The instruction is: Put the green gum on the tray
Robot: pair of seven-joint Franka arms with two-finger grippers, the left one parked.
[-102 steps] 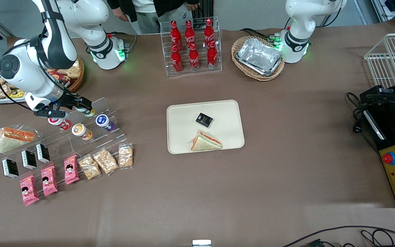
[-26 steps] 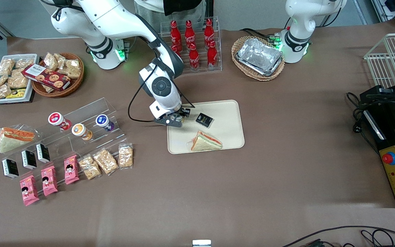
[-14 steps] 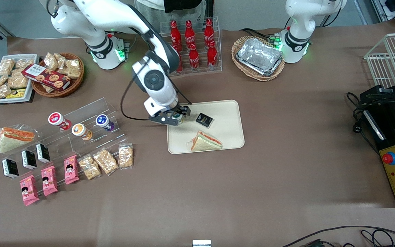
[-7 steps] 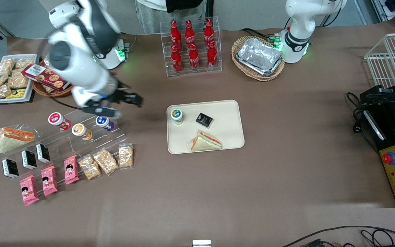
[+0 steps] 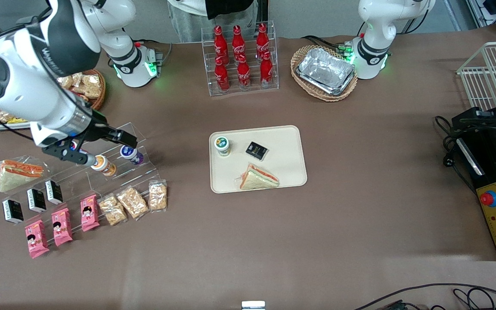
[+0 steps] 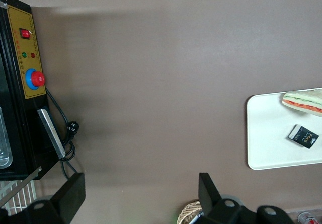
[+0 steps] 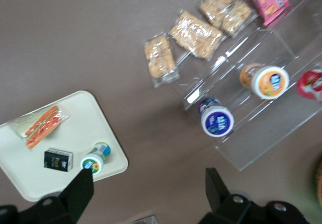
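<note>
So the right arm has swung all the way back from the tray [image 5: 289,140] toward its own end of the table, and the gripper [image 5: 97,147] now hangs over the clear stepped rack [image 5: 82,185] with its jaws spread wide and nothing between them. It left the green gum [image 5: 222,145] standing upright on the tray, close to the corner on the working arm's end, farther from the front camera than the sandwich [image 5: 258,177] and just beside the little black box [image 5: 256,150] (they're near each other but not touching). In the right wrist view you get the same picture: gum [image 7: 95,160] at the tray [image 7: 103,128] edge, black box [image 7: 58,160] next to it, wrapped sandwich [image 7: 39,126] a bit apart. On the rack, the purple-lidded canister [image 5: 130,153] and the orange one [image 5: 102,165] sit right under the gripper, and the red-lidded one [image 7: 311,84] only peeks in at the edge of the wrist view. Cracker packs [image 5: 134,201] and pink packets [image 5: 60,226] lie on the rack's step nearest the front camera.
</note>
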